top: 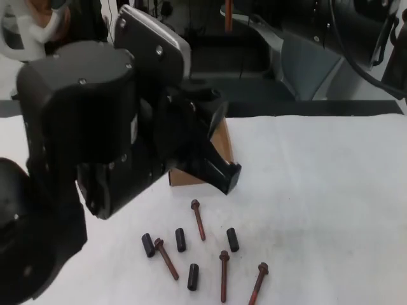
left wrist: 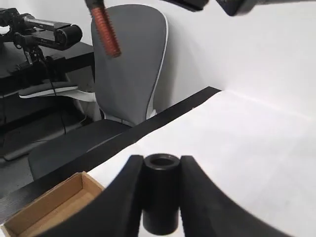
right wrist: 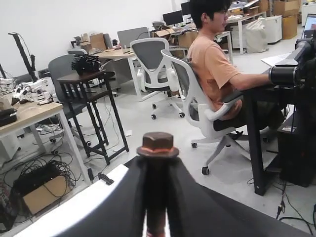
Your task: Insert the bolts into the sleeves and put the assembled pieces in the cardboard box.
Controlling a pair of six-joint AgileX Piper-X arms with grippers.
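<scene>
My left gripper (left wrist: 160,164) is shut on a black sleeve (left wrist: 160,197), held upright with its open bore facing up. Above it and apart from it hangs the threaded end of a red bolt (left wrist: 105,30). My right gripper (right wrist: 157,170) is shut on that bolt (right wrist: 157,146), whose hex head stands clear of the fingers. The cardboard box (left wrist: 47,210) lies open below the sleeve; in the high view the cardboard box (top: 221,145) is partly hidden behind an arm (top: 95,140). Several loose bolts (top: 198,220) and sleeves (top: 180,239) lie on the white cloth.
The bench is covered by a white cloth (top: 318,190) with free room on the right half. The bench's far edge (top: 305,108) borders office chairs (left wrist: 131,59) and desks. A large black arm blocks the left of the high view.
</scene>
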